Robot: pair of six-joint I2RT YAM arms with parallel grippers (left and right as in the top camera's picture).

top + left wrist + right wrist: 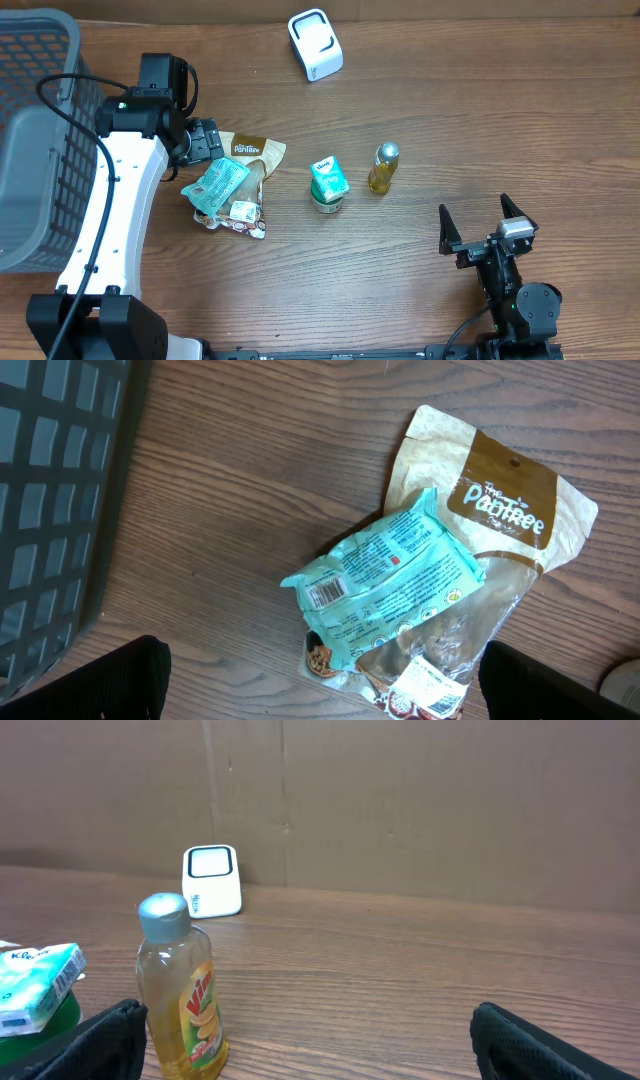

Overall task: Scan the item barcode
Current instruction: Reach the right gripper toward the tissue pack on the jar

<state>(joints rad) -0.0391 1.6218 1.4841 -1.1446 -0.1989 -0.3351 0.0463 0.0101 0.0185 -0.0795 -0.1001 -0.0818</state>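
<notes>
A white barcode scanner (315,44) stands at the back of the table and also shows as the scanner (212,880). A teal packet (385,575) lies barcode up on a brown Pantree bag (500,510). My left gripper (205,140) hovers just left of this pile. In the wrist view the left gripper (325,685) is open and holds nothing. At the front right, my right gripper (487,228) is open and empty. It faces a yellow bottle (180,990).
A grey basket (35,130) fills the left edge, also seen as the basket (55,500). A teal packet lies on a green tub mid-table beside the yellow bottle (383,167). A cardboard wall runs behind the table.
</notes>
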